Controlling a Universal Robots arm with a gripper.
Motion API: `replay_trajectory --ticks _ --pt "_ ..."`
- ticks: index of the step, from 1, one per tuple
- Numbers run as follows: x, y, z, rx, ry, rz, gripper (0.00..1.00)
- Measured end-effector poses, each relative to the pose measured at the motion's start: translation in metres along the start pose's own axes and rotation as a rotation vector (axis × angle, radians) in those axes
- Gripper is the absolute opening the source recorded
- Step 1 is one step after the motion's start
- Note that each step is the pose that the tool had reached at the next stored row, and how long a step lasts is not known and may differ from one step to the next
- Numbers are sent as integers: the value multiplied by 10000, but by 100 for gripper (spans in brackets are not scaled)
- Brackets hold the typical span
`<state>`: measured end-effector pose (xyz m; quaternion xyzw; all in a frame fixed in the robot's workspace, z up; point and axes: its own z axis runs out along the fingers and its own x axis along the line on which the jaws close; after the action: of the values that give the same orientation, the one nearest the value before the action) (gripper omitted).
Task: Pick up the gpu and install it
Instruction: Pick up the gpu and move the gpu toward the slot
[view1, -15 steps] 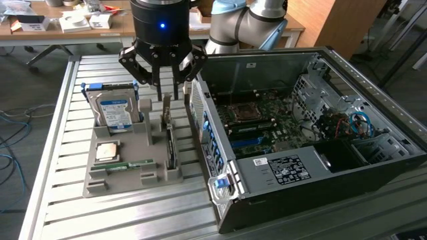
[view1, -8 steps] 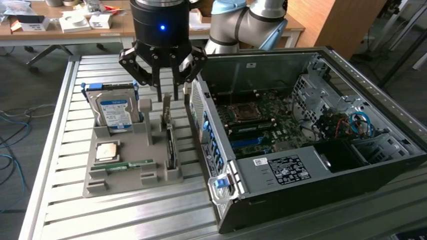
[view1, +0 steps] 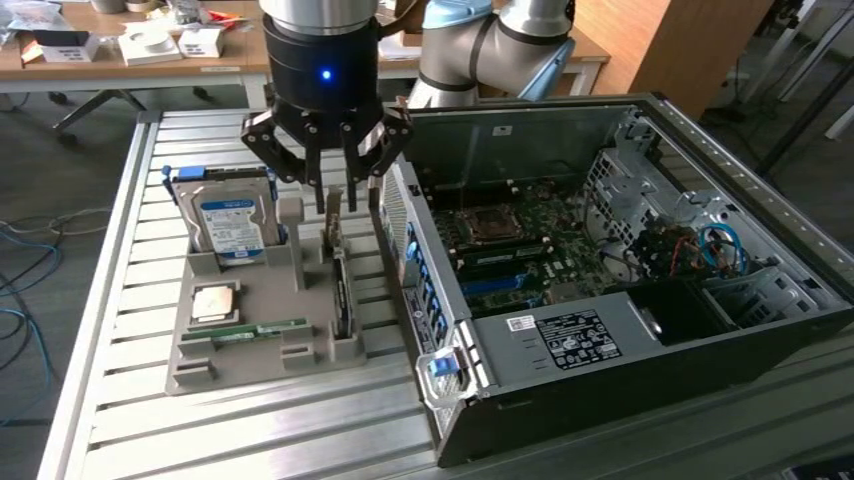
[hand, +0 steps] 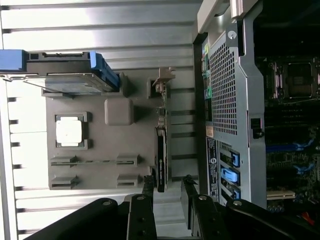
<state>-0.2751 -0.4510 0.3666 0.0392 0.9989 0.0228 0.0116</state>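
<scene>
Gripper (view1: 330, 190) part open above the gpu (view1: 340, 290), nothing held. The gpu sits on edge in its tray slot.

Slatted metal table (view1: 120, 300) carries everything. Open PC case (view1: 641, 400) lies on its side at the exterior view's right, motherboard (view1: 534, 240) exposed. Grey parts tray (view1: 287, 290) sits just beside the case's rear panel. Hard drive (view1: 227, 225), blue label, stands upright in the slot at the tray's far end. The gpu runs along the tray edge nearest the case, dark edge up. CPU (view1: 214, 303) lies flat in its pocket, green memory stick (view1: 260, 330) just beside it. In the wrist view the gripper (hand: 168, 186) has one finger either side of the gpu (hand: 160, 155) edge line. Can't tell any contact.
</scene>
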Motion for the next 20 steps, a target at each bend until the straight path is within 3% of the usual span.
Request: replay_trajectory --ticks 8,20 --pt "0 0 15 -3 -2 0 36" --pt "4 -7 151 -52 4 2 36"
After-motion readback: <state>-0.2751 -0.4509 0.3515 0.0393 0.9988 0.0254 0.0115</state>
